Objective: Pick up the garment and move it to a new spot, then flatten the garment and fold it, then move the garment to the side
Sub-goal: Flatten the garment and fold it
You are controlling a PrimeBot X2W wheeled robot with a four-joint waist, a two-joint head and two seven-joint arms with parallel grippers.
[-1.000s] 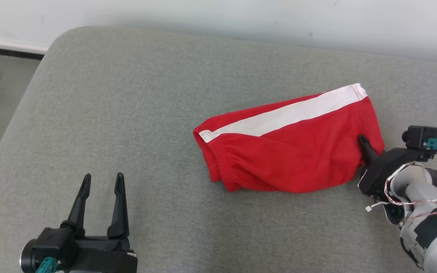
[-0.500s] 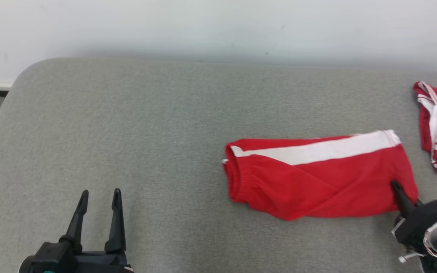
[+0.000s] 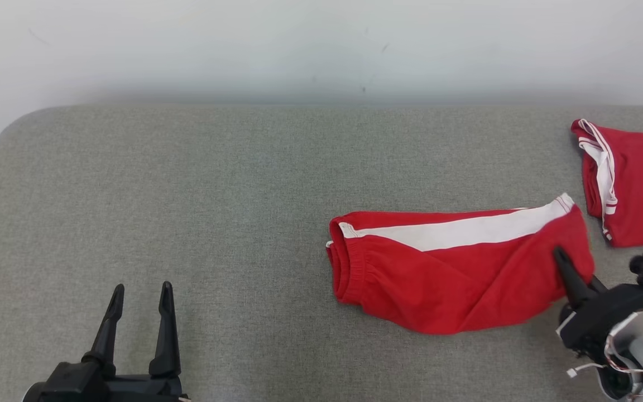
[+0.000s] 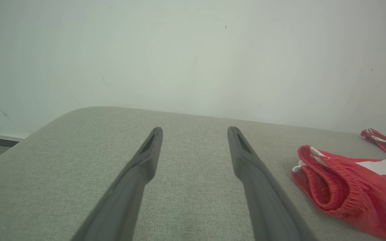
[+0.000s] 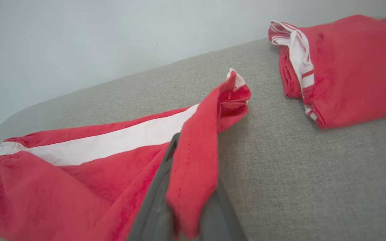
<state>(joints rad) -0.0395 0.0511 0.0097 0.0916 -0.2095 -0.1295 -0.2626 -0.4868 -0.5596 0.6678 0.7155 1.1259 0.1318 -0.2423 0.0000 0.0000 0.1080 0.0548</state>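
Grey pad (image 3: 187,195): folded red garment (image 3: 444,273) lies right of centre, near a second red piece (image 3: 639,184) at far right. Right gripper (image 3: 564,265) pinches its right edge, jaws closed on cloth; left gripper (image 3: 142,290) wide, empty. Judgement: slide low and slow so the fold holds.

The shorts (image 3: 455,279) lie on the table (image 3: 215,195), right of centre, waistband end to the left and leg end to the right. A folded garment (image 3: 639,190) lies on the table behind and to the right of the shorts, near but apart. The right gripper (image 3: 561,258) sits at the shorts' right end, with the hem between its fingers. The left gripper (image 3: 142,286) is over the near left area, well apart from the shorts. A wall (image 3: 299,44) stands behind the table.
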